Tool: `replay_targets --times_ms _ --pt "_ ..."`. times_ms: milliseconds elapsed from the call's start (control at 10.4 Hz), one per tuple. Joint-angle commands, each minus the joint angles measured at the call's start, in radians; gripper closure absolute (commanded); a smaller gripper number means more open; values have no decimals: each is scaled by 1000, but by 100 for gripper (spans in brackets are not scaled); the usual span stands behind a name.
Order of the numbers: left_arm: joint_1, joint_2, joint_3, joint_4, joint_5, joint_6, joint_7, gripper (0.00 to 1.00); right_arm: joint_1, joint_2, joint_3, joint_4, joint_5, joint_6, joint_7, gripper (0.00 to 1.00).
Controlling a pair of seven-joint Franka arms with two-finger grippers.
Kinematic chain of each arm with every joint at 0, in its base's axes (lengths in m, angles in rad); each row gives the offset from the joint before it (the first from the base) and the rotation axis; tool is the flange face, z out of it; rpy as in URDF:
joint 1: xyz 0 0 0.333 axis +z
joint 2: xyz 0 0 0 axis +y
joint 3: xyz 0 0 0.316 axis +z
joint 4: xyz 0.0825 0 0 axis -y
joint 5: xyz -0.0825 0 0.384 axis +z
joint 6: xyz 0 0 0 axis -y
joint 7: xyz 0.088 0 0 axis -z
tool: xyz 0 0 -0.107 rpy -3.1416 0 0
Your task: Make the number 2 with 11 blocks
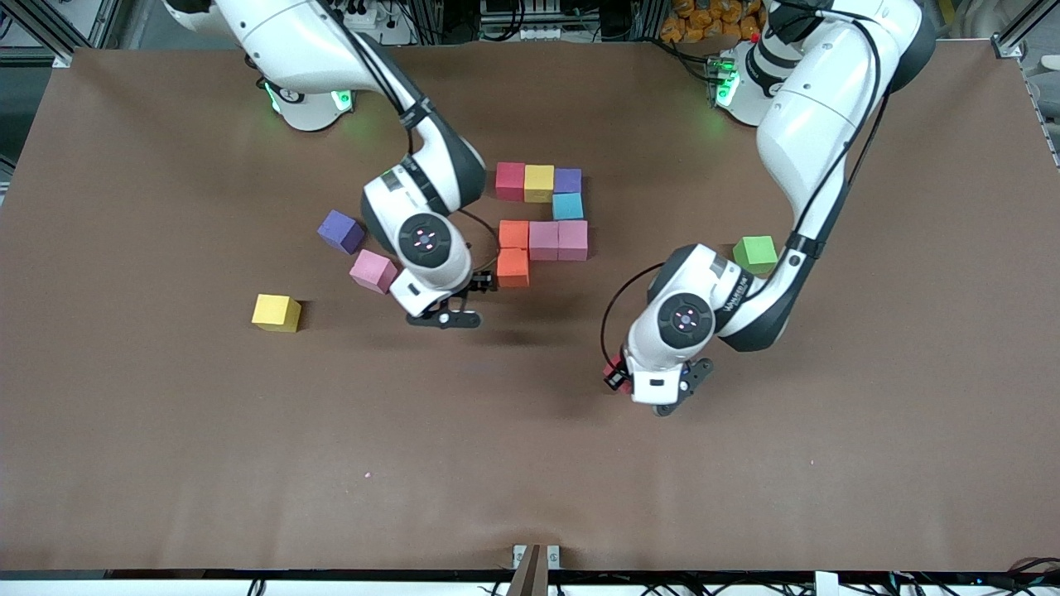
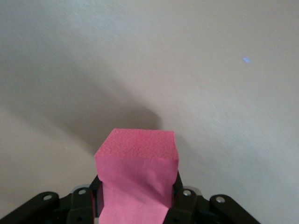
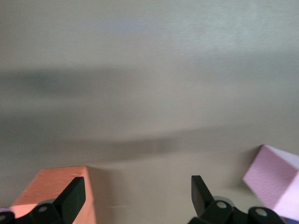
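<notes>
Several blocks touch in a partial figure: red [image 1: 510, 180], yellow [image 1: 538, 182] and purple [image 1: 567, 180] in a row, light blue [image 1: 567, 205] under the purple. Below come orange [image 1: 513, 234] and two pink [image 1: 543, 240] [image 1: 572, 240], then a second orange [image 1: 513, 267] [image 3: 51, 191]. My right gripper [image 1: 483, 285] [image 3: 135, 196] hangs open beside that orange block, nothing between its fingers. My left gripper [image 1: 617, 377] [image 2: 137, 186] is shut on a red block [image 2: 138, 154] [image 1: 614, 370], low over bare table.
Loose purple [image 1: 341, 231], pink [image 1: 373, 271] [image 3: 275, 182] and yellow [image 1: 276, 313] cubes lie toward the right arm's end of the brown table [image 1: 530, 463]. A green cube [image 1: 755, 254] sits beside the left arm's forearm.
</notes>
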Motion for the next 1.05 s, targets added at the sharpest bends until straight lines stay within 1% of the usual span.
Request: replay_targets --times_ms 0,96,383,479,574,766,957 --pt "-49 -2 10 20 -13 -7 31 53 -49 -76 12 -119 -2 32 -20 0" --pt "-61 -2 10 31 -13 -7 33 53 -71 -102 12 -171 -2 46 -20 0" --pt "-132 -2 10 48 -13 -28 54 54 -152 -229 9 -344 -4 67 -20 0" --pt "-140 -2 7 62 -14 -48 59 54 -190 -249 10 -390 -4 81 -20 0" --pt "-172 0 8 82 -13 -75 75 54 -218 -273 10 -435 -4 108 -20 0" --pt "-201 0 8 105 -14 -97 115 54 -227 -307 10 -504 -4 159 -20 0" --pt "-224 6 8 129 -17 -100 132 54 -263 -298 12 -532 -4 208 -23 0"
